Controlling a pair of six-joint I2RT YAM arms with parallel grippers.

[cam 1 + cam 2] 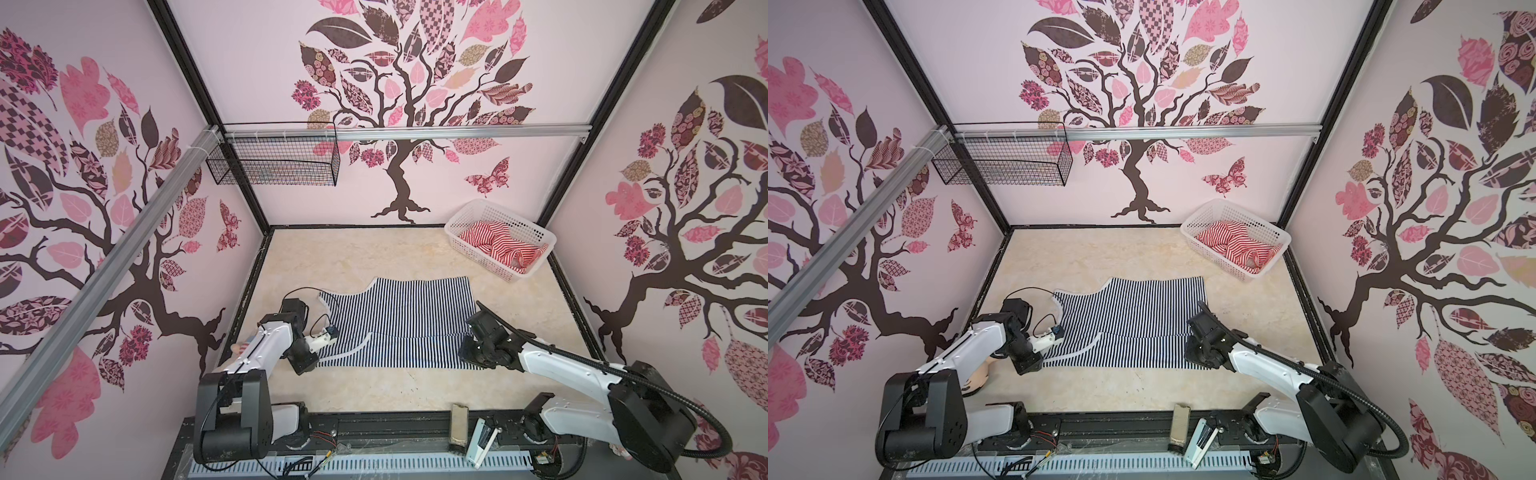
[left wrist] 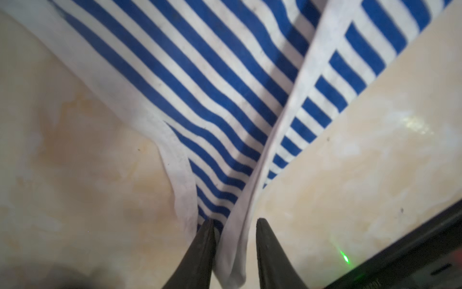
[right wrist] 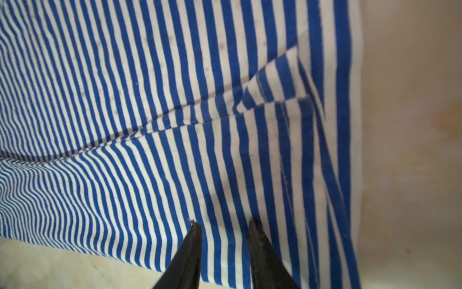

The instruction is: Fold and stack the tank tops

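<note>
Left gripper (image 2: 235, 220): jaws part-open astride the white strap trim of the navy-striped tank top (image 1: 399, 316), at its 9 o'clock end.
Right gripper (image 3: 224, 222): jaws apart, tips on stripes at 4 o'clock corner, holding nothing.
Garment lie: flat, mid-table.
Red-striped tank top (image 1: 498, 245): crumpled in white basket (image 1: 469, 208), 1 o'clock.
Hidden: fingertips, in both top views.

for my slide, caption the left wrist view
Left gripper, jaws apart, straddles a white strap of the navy top on the table.

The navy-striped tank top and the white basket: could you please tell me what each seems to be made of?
Navy-striped tank top: soft knit fabric, probably cotton jersey, with a matte finish; it drapes and creases. White basket: rigid moulded plastic, seemingly smooth, with regularly perforated walls.
</note>
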